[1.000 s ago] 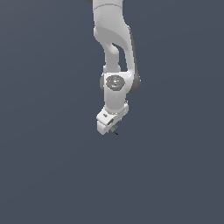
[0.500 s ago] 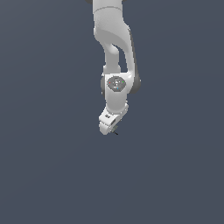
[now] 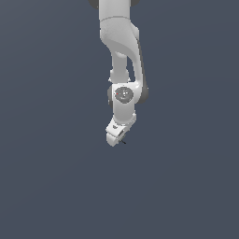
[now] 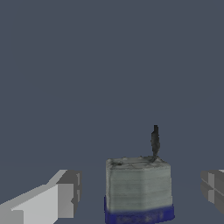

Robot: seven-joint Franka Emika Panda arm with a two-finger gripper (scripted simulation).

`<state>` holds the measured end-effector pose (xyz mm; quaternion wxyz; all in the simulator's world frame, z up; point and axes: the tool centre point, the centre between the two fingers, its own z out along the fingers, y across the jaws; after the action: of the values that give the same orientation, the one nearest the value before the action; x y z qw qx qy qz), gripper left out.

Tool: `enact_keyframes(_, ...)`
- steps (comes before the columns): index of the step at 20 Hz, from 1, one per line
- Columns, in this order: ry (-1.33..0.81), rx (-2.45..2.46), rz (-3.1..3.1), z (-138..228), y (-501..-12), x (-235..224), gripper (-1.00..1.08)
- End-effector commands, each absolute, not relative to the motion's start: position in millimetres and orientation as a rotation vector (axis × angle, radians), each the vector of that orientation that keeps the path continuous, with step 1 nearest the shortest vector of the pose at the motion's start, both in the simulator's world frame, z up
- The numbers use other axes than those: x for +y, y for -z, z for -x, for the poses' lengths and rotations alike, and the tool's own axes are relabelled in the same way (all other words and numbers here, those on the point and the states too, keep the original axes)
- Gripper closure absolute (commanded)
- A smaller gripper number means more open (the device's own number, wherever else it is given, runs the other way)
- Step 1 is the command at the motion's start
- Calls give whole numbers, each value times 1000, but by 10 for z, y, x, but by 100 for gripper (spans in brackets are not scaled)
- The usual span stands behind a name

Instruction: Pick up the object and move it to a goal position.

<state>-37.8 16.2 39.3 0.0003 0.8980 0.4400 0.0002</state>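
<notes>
Between our gripper's (image 4: 139,192) spread fingers (image 4: 65,194) sat the grey-and-blue object (image 4: 138,190), ungripped; over the last second we had barely shifted, the lift still pending.

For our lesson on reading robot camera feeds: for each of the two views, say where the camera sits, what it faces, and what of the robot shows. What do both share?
Exterior view: off the arm, position unrecorded, facing the white arm and its gripper against plain grey.
Wrist view: on the wrist, looking along the fingers at the object, grey with a blue base and a thin black stick, standing between them with gaps on both sides.
Shared: the gripper and grey background; in the exterior view the object is a barely visible dark speck.
</notes>
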Motion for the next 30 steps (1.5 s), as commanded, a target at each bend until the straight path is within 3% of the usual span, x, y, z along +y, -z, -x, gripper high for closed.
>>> enact_keyframes(1,0,1384,-2820,385,-267,161,-92)
enact_keyframes(8,0,1386,-2819,378,-125,162,-92)
enact_keyframes(9,0,1386,-2819,378,-125,162,108)
enact_keyframes(22,-1,1385,-2819,360,-152,181,108)
enact_keyframes(30,-1,1385,-2820,174,-391,459,108)
